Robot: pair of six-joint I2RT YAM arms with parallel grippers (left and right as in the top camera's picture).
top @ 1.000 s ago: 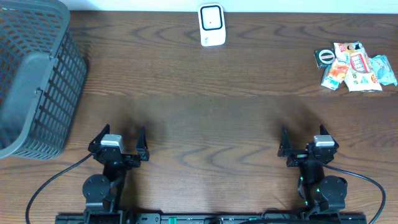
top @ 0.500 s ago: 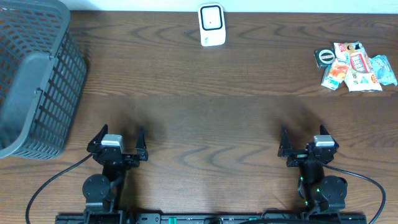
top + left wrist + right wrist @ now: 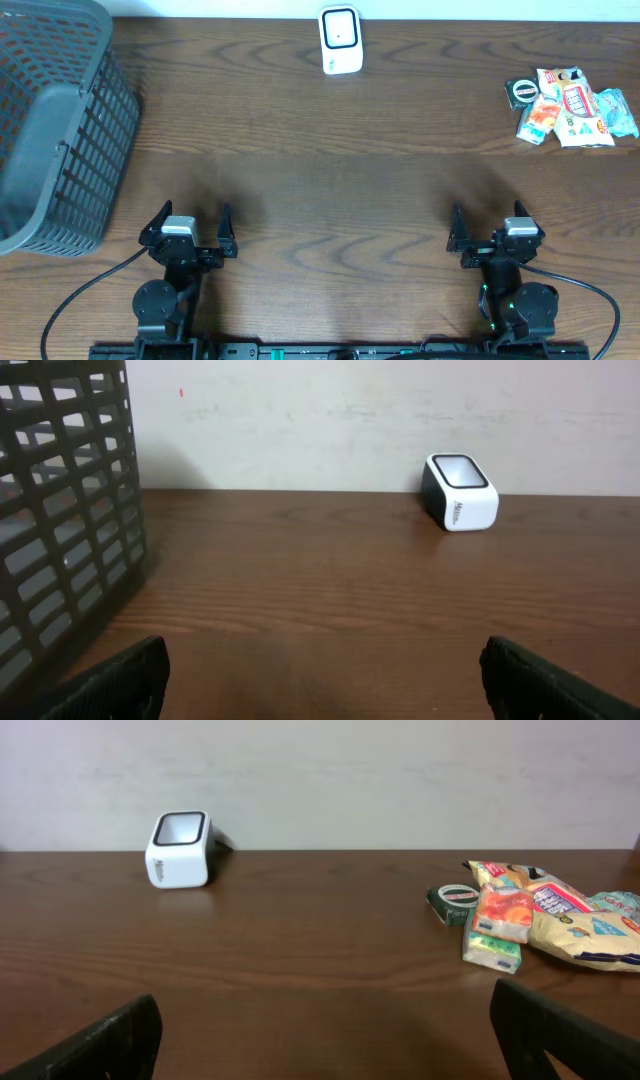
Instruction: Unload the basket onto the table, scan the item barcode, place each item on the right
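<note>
Snack packets (image 3: 570,107) lie heaped at the upper right of the overhead frame, on the dark wood tabletop (image 3: 330,180), with a round dark item (image 3: 521,90) touching their left edge. The white barcode scanner (image 3: 340,40) stands at top centre, well apart from them. A grey mesh basket (image 3: 55,130) fills the upper left. Left pincer (image 3: 193,218) at lower left and right pincer (image 3: 488,218) at lower right both stand spread wide, holding nothing.
</note>
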